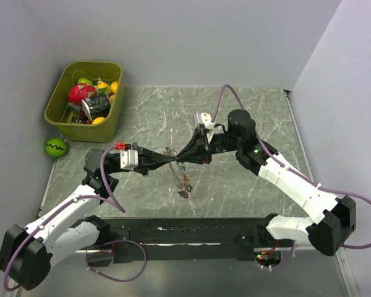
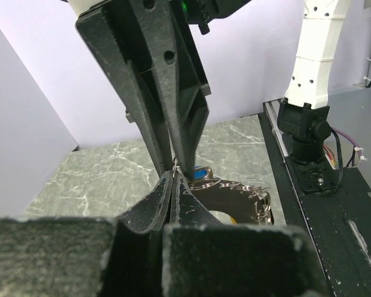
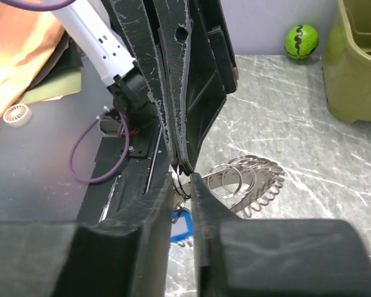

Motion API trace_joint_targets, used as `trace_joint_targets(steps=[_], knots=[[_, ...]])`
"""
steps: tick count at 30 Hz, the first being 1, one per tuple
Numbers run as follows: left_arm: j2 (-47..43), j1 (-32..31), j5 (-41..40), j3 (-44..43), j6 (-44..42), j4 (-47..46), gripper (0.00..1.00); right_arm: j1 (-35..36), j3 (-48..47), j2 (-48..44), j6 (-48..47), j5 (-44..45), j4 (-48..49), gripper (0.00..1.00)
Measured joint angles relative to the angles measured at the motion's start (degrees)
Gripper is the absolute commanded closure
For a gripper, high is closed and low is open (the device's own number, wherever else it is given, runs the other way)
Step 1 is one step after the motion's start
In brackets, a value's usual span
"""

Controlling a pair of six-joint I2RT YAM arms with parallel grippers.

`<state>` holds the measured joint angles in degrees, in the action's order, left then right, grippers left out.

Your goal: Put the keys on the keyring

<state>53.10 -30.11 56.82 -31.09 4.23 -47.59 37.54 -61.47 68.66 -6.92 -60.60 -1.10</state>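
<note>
Two grippers are meeting tip to tip over mid-table. I'm watching my left gripper (image 2: 174, 178) squeezing fully closed on a thin wire loop of the keyring (image 2: 235, 187), and my right gripper (image 3: 185, 180) pinching that same loop, barely a slit showing. The beaded chain is hanging just beneath them over the marble table (image 1: 247, 117), with the keys (image 3: 180, 224), one blue-tagged. Farther back, an olive bin (image 1: 55, 117) is sitting beside a green ball (image 1: 55, 146).

Both of my arms look alike from here: the left arm (image 1: 68, 210) and the right arm (image 1: 297, 185) wear glossy white shells between chunky black joint housings. Purple cables (image 1: 225, 88) trail off each one. I see a red connector (image 1: 119, 146) beside the left wrist's white block, and a green light (image 1: 256, 150) on the right arm. The fingers (image 3: 173, 74) are black plastic, scuffed pale, with round holes.
</note>
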Motion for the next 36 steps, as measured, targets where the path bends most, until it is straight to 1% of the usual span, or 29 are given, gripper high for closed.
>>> trace_joint_targets(steps=[2,3,16,29,33,34,36], knots=[[0.0,0.0,0.0,0.0,0.2,-0.2,0.99,0.0,0.0,0.0,0.3,0.5,0.6,0.98],[0.0,0.0,-0.1,0.0,0.2,-0.2,0.99,0.0,0.0,0.0,0.5,0.6,0.7,1.0],[-0.2,0.3,-1.6,0.3,1.1,-1.0,0.99,0.1,0.0,0.2,2.9,1.1,2.2,1.0],[0.5,0.3,-1.7,0.2,-0.3,1.2,0.99,0.2,0.0,0.4,2.1,2.0,0.1,1.0],[0.7,0.3,-1.7,-0.2,-1.1,3.0,0.94,0.2,0.0,0.4,1.5,2.7,-1.0,1.0],[0.7,0.3,-1.7,-0.4,-1.5,3.5,0.91,0.2,0.0,0.4,1.4,2.8,-1.1,1.0],[0.7,0.3,-1.7,-0.9,-2.0,4.8,0.87,0.2,0.0,0.4,1.1,3.1,-1.3,1.0]])
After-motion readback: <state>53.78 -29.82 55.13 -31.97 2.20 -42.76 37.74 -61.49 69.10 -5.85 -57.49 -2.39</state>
